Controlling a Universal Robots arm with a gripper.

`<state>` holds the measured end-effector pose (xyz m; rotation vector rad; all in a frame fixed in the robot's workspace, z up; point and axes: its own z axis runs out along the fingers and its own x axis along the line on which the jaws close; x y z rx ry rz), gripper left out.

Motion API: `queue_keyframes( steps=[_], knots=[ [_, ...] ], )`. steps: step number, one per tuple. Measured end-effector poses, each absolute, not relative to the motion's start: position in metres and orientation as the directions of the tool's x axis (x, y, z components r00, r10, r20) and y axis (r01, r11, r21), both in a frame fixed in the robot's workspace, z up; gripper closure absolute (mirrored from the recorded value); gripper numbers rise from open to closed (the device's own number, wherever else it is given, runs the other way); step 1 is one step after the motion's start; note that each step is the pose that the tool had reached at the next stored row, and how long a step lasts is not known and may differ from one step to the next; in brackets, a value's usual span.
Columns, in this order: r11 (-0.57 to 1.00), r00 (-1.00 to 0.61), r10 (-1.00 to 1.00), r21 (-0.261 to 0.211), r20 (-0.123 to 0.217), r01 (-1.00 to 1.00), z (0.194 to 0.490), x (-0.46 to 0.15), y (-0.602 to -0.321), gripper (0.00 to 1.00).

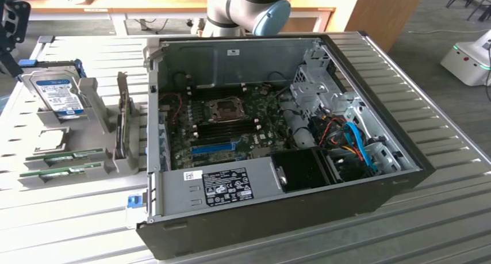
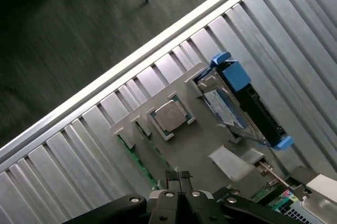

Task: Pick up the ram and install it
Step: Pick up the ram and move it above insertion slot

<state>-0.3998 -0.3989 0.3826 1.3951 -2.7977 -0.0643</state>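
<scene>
Hand (image 2: 178,177), fingers pressed together, hangs well above the ram (image 2: 140,162).

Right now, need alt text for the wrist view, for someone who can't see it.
The gripper, shut and holding nothing, hangs over a grey parts holder on a ribbed metal table. The holder carries two green ram sticks on edge in slots, a square processor chip and a hard drive in a blue-tabbed carrier.

The computer case (image 1: 261,229) lies on the table (image 1: 429,229). At the exterior view's left stands a holder (image 1: 98,111): hard drive (image 1: 57,94) behind, seemingly two ram sticks (image 1: 65,156) in front.
</scene>
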Motion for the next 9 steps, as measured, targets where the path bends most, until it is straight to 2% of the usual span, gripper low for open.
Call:
queue_keyframes(
  steps=[9],
  knots=[
    [0.504,-0.505,-0.863,0.043,-0.005,-0.862,0.3822,-0.3998,-0.3989,0.89]
  ],
)
